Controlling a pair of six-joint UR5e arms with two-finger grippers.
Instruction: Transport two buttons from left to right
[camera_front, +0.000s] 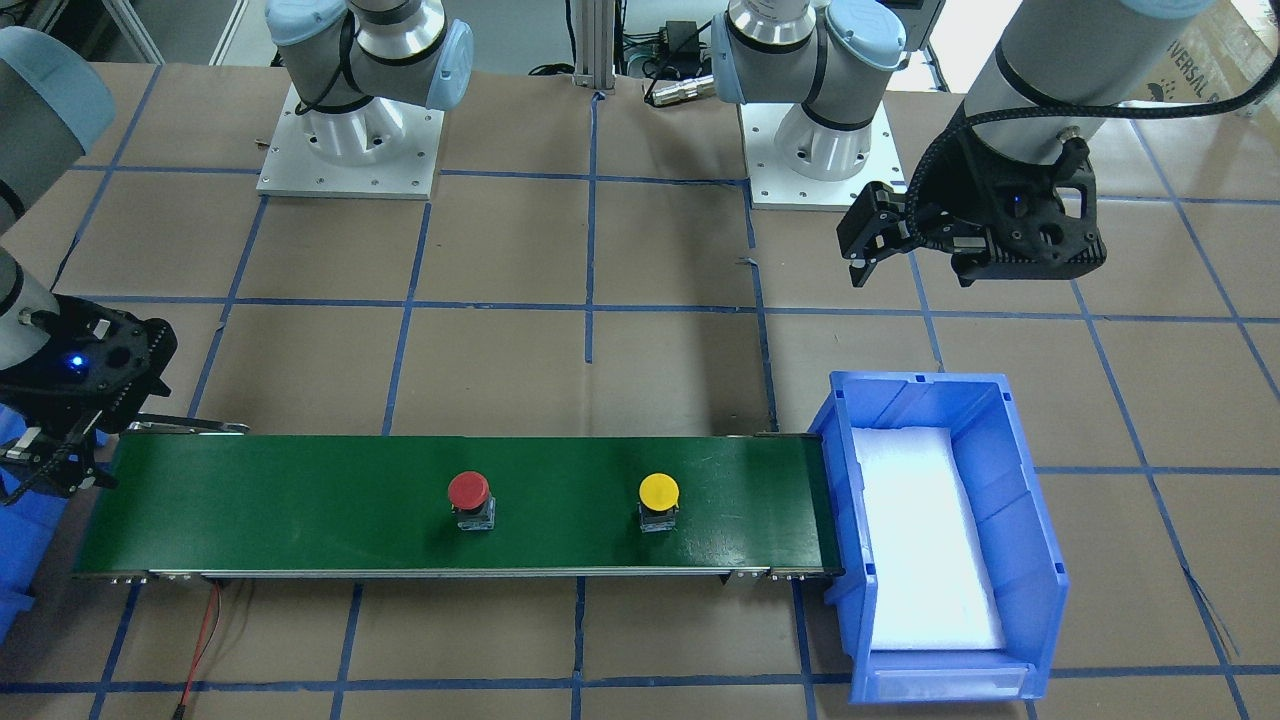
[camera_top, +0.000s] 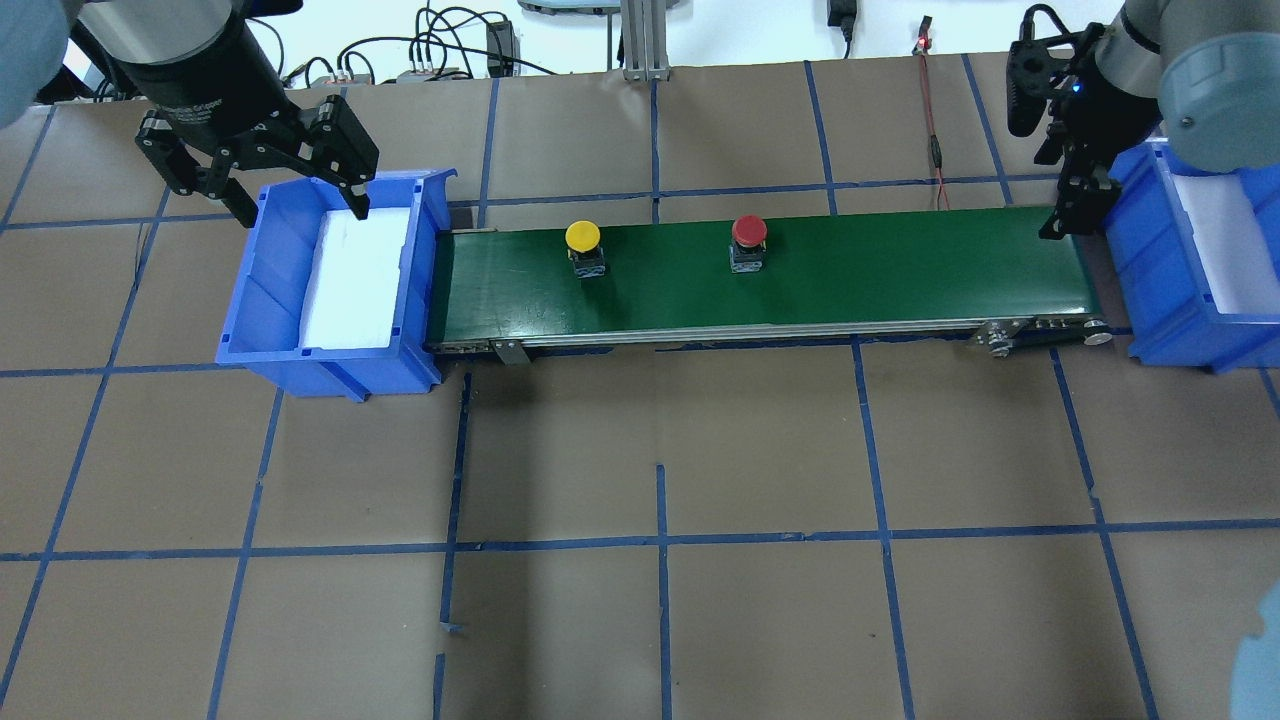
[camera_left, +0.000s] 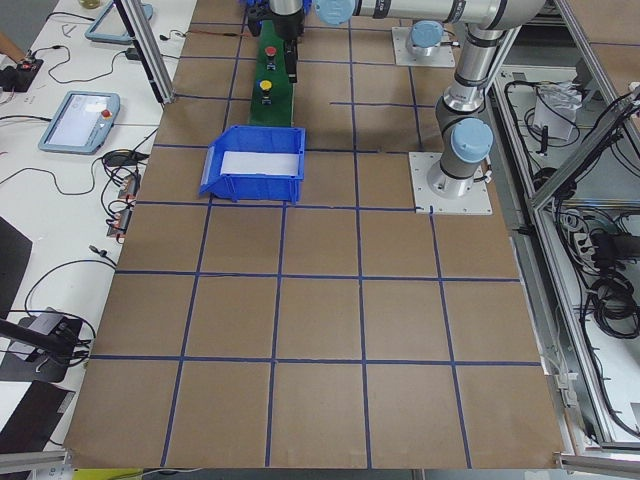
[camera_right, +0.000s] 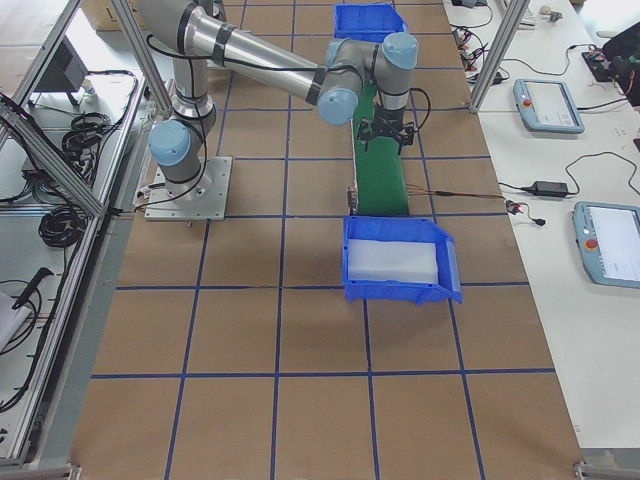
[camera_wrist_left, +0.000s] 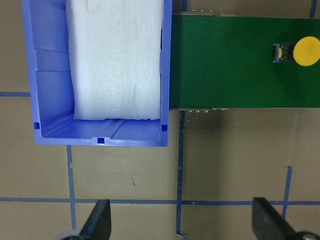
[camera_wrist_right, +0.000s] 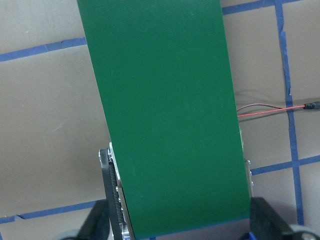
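Note:
The yellow button (camera_top: 583, 237) and the red button (camera_top: 749, 232) stand upright on the green conveyor belt (camera_top: 800, 290), yellow nearer the belt's left end. They also show in the front view, yellow (camera_front: 659, 492) and red (camera_front: 468, 490). My left gripper (camera_top: 298, 195) is open and empty, hovering high by the near edge of the left blue bin (camera_top: 260, 300). Its wrist view shows the yellow button (camera_wrist_left: 305, 51) at the upper right. My right gripper (camera_top: 1070, 205) is open and empty above the belt's right end (camera_wrist_right: 165, 100). No button shows in the right wrist view.
The left bin (camera_front: 1030, 520) and the right blue bin (camera_top: 1150, 330) each hold a white foam pad (camera_top: 355, 275). A red wire (camera_top: 935, 150) runs along the table behind the belt. Brown paper with blue tape lines covers the table.

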